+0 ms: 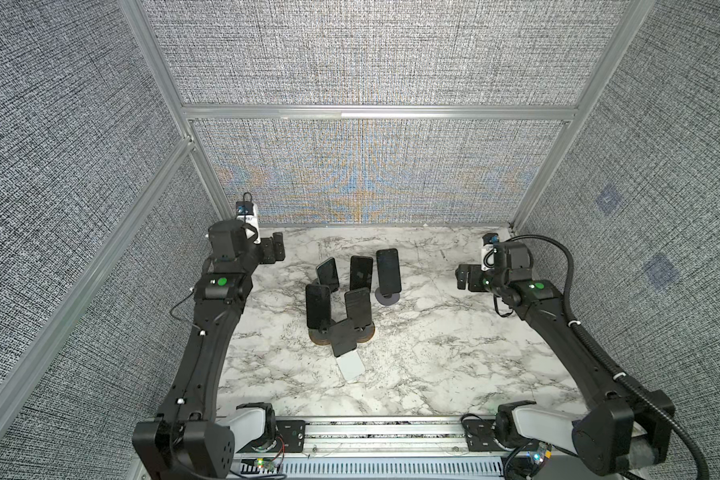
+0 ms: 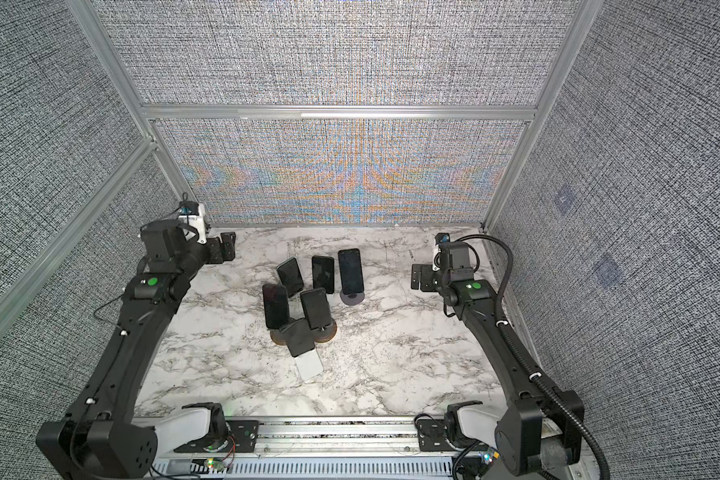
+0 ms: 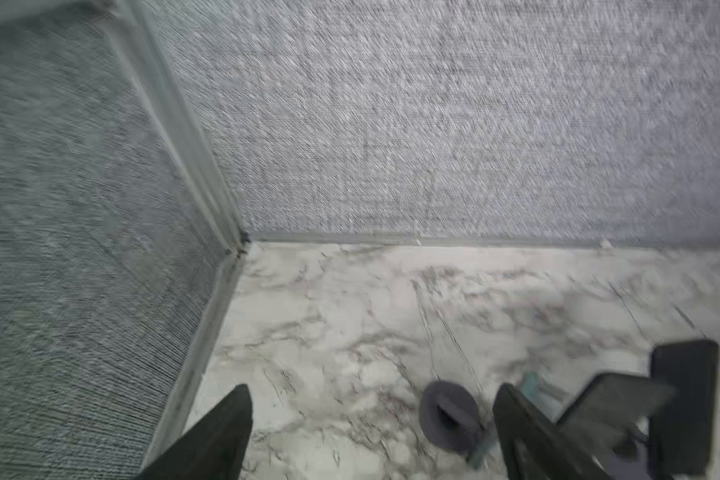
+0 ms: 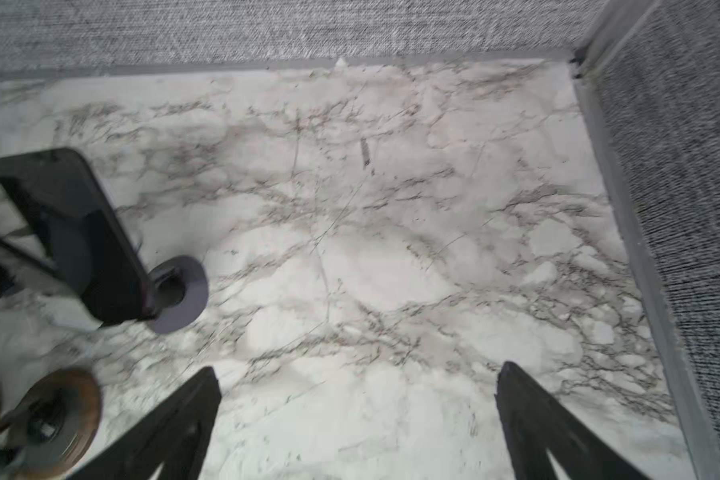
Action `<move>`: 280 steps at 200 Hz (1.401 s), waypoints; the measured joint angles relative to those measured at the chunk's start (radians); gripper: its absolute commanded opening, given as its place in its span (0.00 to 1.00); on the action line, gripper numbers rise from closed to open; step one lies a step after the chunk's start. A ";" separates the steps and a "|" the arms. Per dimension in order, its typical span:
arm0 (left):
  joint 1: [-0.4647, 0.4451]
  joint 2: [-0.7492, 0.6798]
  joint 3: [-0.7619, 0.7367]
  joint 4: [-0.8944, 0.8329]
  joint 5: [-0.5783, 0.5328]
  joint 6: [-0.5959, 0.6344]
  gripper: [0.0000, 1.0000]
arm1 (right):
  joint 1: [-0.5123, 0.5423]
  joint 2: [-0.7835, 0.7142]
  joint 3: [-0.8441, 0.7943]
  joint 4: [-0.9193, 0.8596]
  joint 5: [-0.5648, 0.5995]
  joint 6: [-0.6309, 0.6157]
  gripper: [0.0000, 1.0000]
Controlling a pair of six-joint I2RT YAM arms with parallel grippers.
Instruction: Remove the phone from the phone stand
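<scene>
Staring down at white marble-patterned tabletop, pretty roomy. Moving near back-left corner: black two-finger left claw, fingers spread wide, gripping nothing. Same deal opposite with black right claw, spread just as wide, also empty, near right edge. Sitting mid-table between both, well apart from either: cluster of six black slab phones propped on stands. Closest to right claw: tall black phone, upright on grey disc-base stand.
</scene>
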 measured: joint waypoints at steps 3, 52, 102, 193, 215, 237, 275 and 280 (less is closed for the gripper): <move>0.000 0.016 0.018 -0.023 0.018 0.010 0.87 | 0.005 0.001 0.007 -0.020 -0.008 0.000 0.99; -0.047 0.219 0.240 -0.330 0.193 0.135 0.78 | 0.045 -0.027 -0.006 -0.178 -0.120 0.005 0.98; -0.121 0.407 0.388 -0.452 0.275 0.243 0.67 | 0.055 -0.027 -0.045 -0.170 -0.235 0.003 0.95; -0.177 0.608 0.501 -0.505 0.251 0.325 0.61 | 0.056 -0.031 -0.089 -0.152 -0.274 0.003 0.91; -0.183 0.639 0.508 -0.504 0.248 0.331 0.56 | 0.056 -0.031 -0.089 -0.149 -0.274 0.000 0.90; -0.190 0.667 0.510 -0.504 0.243 0.333 0.53 | 0.056 -0.024 -0.089 -0.148 -0.272 -0.004 0.90; -0.197 0.690 0.499 -0.502 0.240 0.336 0.44 | 0.056 -0.014 -0.083 -0.148 -0.264 -0.004 0.90; -0.198 0.692 0.496 -0.502 0.238 0.336 0.42 | 0.056 -0.012 -0.083 -0.148 -0.260 -0.004 0.90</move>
